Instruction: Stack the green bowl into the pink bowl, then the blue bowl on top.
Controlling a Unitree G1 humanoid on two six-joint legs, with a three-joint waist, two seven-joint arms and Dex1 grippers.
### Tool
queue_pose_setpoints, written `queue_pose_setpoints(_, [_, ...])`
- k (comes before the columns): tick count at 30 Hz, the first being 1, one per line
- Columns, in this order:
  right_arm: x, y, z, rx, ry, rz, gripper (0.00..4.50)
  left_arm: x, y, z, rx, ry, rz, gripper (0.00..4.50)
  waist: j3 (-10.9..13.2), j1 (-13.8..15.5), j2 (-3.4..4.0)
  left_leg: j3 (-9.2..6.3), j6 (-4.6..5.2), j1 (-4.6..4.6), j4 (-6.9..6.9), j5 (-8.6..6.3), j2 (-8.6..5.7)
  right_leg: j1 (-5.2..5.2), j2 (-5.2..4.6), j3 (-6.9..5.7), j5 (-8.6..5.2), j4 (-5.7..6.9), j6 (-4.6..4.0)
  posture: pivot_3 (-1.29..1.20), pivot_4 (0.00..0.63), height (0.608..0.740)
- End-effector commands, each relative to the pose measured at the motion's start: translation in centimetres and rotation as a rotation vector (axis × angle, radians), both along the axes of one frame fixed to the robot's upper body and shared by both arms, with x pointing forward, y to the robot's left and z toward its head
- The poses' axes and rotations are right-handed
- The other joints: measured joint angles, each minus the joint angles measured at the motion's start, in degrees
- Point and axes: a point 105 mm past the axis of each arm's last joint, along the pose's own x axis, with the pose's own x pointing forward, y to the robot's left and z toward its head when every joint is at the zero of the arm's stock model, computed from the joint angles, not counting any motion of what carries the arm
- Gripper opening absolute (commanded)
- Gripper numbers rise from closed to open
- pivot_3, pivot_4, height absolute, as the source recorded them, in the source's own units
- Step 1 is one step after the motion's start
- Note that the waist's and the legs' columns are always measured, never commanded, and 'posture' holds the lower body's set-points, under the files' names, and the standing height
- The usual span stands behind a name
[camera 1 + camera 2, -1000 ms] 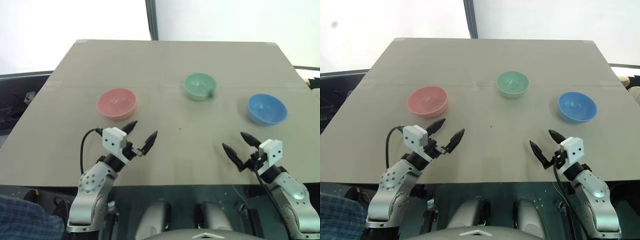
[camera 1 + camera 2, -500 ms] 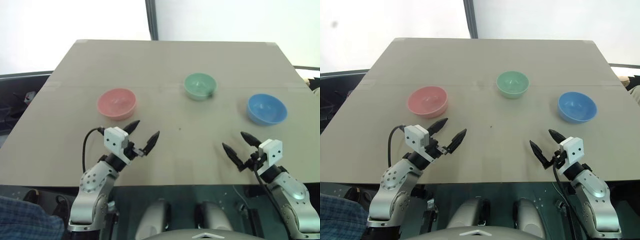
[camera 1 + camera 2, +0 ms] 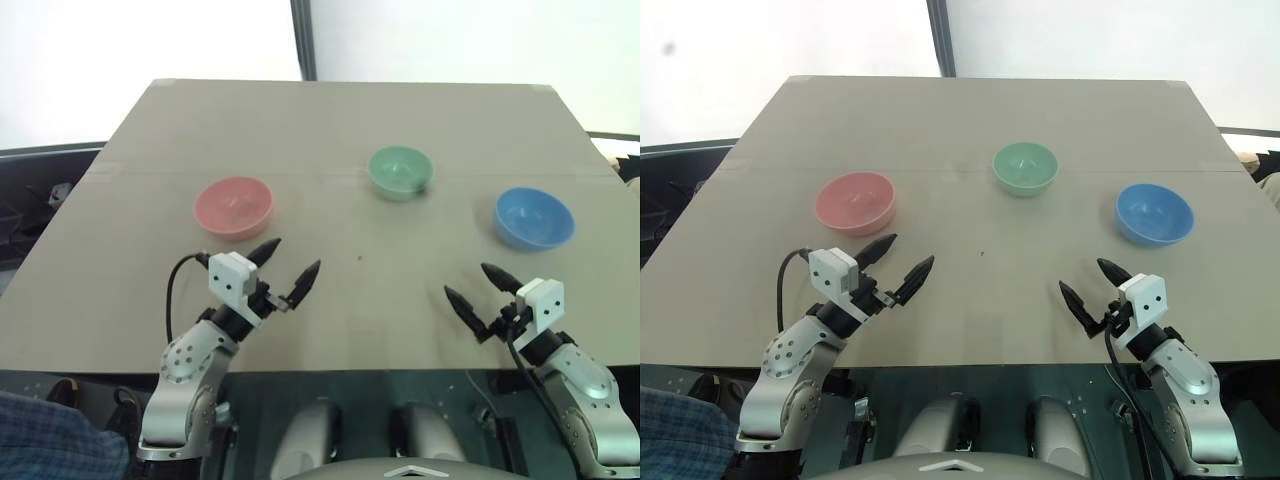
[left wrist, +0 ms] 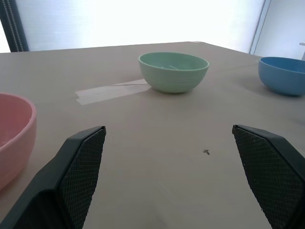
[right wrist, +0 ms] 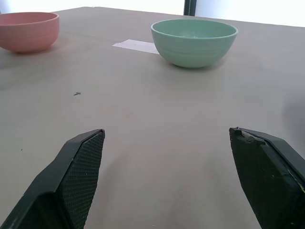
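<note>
Little moved: both textured black pincers, left pincer and right pincer, stay spread, empty, over matte table.

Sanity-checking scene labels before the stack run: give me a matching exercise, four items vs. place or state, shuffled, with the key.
Column 1:
1. pink bowl
2. green bowl
3. blue bowl
4. left gripper

Column 2:
A. farthest to the robot's right on the table, just beyond the right gripper
B. open, holding nothing, near the table's front edge
C. farthest back of the three, in the middle, next to a strip of tape
D. farthest to the robot's left, just beyond the left gripper

Pairs: 1-D, 2-C, 3-A, 4-B
</note>
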Motion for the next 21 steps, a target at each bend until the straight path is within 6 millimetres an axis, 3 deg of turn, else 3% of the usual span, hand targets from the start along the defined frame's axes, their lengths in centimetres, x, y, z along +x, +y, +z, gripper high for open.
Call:
queue_pose_setpoints(1, [0.0, 0.9, 1.7, 0.012, -0.059, 0.047, 4.39, 0.0, 0.1, 1.3, 0.004, -0.063, 0.002, 4.5, 0.0, 0.0, 0.0, 0.0, 0.0, 0.0, 0.0, 0.0, 0.0, 0.0, 0.0, 0.0, 0.0, 0.0, 0.0, 0.0, 0.15, 0.74])
queue_pose_setpoints(5, [-0.3, 2.0, 3.1, 0.054, -0.081, 0.125, 4.39, 0.9, 0.4, 1.5, 0.041, -0.074, 0.045, 4.5, 0.0, 0.05, 0.0, -0.01, 0.0, 0.0, 0.0, 0.0, 0.0, 0.0, 0.0, -0.01, 0.0, 0.01, 0.0, 0.0, 0.15, 0.74])
queue_pose_setpoints(13, [-2.0, 4.8, 7.5, 0.1, -0.1, 0.407, 4.39, 5.1, 1.4, 3.4, 0.243, -0.087, 0.26, 4.5, -0.03, -0.02, -0.06, -0.02, 0.02, 0.0, 0.06, 0.0, -0.01, 0.06, 0.04, -0.03, 0.01, 0.03, 0.02, 0.0, 0.15, 0.74])
queue_pose_setpoints(21, [-1.9, 5.3, 9.7, 0.088, -0.13, 0.461, 4.39, 6.9, 3.1, 3.8, 0.496, -0.011, 0.386, 4.5, -0.04, 0.08, -0.13, -0.02, 0.03, -0.02, 0.06, 0.0, 0.0, 0.05, 0.07, -0.02, 0.01, 0.03, 0.02, 0.0, 0.15, 0.74])
